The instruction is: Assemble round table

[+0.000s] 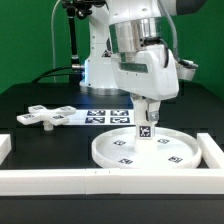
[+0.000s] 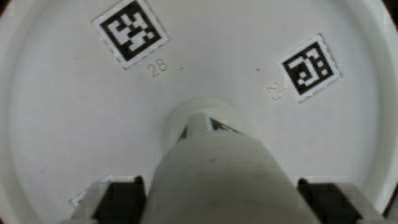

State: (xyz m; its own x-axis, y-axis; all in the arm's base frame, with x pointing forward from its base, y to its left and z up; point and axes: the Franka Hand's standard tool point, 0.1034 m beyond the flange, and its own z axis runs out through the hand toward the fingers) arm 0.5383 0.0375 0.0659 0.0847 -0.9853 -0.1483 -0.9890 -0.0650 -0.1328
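We are looking at the large flat round white plastic disc (image 1: 118, 152) lying tags-up on the black table (image 1: 40, 95). The white cross-shaped flat foot (image 1: 45, 117) is lying well apart, toward the exterior view's left. The gripper (image 1: 147, 112) is clamping the short white cylindrical post (image 1: 146, 130) upright on the disc's middle (fingers (image 2: 121, 200) flanking it).

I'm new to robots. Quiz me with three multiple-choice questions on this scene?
1. The short white cylindrical plastic post is: A upright over the large white round plastic disc, in the claw; B lying flat; C missing.
2. Tags on the disc, wrist view: A none; B two; C five.
3. The white cross-shaped plastic foot lies: A on the disc; B in the claw; C on the black table.
A, the claw holds it standing; B, two squares show; C, it lies apart from the disc.
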